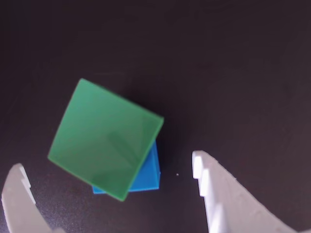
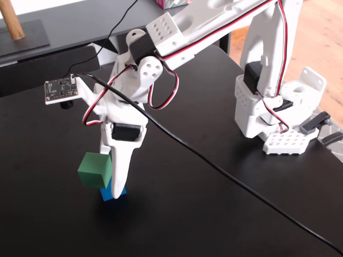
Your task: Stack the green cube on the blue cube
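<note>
The green cube (image 1: 106,138) sits on top of the blue cube (image 1: 148,177), turned at an angle and overhanging it, so only one blue corner shows in the wrist view. My white gripper (image 1: 108,162) is open, one finger on each side of the stack, and neither finger touches the cubes there. In the fixed view the green cube (image 2: 95,169) rests on the blue cube (image 2: 112,195), shifted to the left. There the gripper (image 2: 111,184) points down at the stack, and one white finger (image 2: 119,171) stands right beside both cubes.
The table (image 2: 214,214) is black. A black cable (image 2: 230,179) runs diagonally across it to the right of the stack. The arm's white base (image 2: 278,112) stands at the right edge. A wooden post (image 2: 12,21) on a dark plate stands at the back left.
</note>
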{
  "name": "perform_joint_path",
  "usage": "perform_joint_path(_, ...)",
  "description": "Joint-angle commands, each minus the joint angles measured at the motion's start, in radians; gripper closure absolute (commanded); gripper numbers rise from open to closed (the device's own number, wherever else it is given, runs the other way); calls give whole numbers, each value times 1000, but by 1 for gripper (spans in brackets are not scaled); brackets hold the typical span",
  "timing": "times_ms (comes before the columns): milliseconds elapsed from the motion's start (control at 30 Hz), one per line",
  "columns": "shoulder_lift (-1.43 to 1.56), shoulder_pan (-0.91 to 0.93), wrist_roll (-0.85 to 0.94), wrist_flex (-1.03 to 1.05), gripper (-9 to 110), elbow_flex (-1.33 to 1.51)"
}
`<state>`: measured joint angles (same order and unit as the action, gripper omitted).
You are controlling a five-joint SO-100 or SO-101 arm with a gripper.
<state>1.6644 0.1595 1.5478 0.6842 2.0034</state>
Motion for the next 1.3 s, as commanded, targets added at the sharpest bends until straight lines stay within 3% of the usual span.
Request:
perform_joint_path(0, 129, 17, 8, 29, 57, -23)
perform_joint_path(500, 609, 6, 21, 221, 57, 115)
perform_joint_path(800, 1006, -74, 11, 342, 101, 365)
perform_joint_path(1267, 1459, -144, -5, 459, 101, 703)
